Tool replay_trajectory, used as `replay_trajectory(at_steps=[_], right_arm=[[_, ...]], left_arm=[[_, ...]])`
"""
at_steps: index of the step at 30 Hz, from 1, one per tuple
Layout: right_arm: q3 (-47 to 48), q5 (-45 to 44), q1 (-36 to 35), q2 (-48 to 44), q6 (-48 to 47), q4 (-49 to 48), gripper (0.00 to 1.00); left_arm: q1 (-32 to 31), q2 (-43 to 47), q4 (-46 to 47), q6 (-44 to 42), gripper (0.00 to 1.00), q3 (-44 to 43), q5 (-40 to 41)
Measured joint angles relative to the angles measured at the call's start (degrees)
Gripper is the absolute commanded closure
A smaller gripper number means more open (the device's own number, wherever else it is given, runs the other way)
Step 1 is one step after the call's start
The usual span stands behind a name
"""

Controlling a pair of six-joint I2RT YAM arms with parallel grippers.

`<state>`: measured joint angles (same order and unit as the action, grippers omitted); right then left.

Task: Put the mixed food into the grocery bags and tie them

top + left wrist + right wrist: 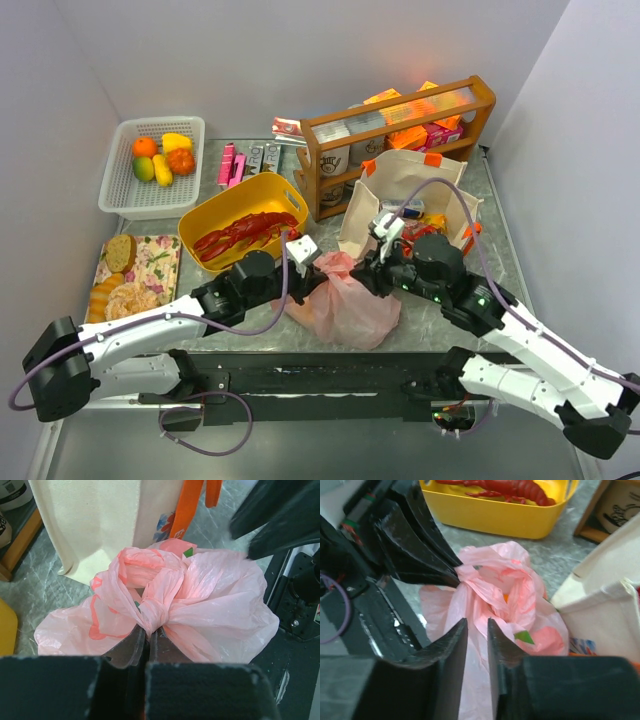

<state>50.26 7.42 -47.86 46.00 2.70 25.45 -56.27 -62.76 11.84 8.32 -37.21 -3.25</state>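
Tabletop: pink bag is being tied.
Left gripper is pinching its knot at 9 o'clock; right gripper, slightly ajar, is likely needing a regrip.

**Both arms meet at the pink bag**

The pink plastic bag sits bunched, its top gathered. The left gripper reaches its upper left side and the right gripper its upper right; how their jaws stand cannot be made out from above. Just behind the bag to the right stands the cream tote, with food items showing inside. Behind the bag to the left lies the yellow tub holding a red lobster. Farther behind and left is the white mesh basket with fruit.
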Motion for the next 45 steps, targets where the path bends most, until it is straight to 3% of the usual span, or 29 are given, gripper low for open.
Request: replay_trajectory(at_steps=[10, 45], right_arm=[[0.52, 5.29, 0.00, 8.48, 1.14, -2.73, 0.76], [-0.85, 2.51, 0.15, 10.40, -5.40, -6.91, 0.62]], left_arm=[[0.11, 1.22, 1.01, 0.59, 0.99, 0.87, -1.01], [0.22, 1.46, 0.66, 0.28, 0.99, 0.90, -4.50]])
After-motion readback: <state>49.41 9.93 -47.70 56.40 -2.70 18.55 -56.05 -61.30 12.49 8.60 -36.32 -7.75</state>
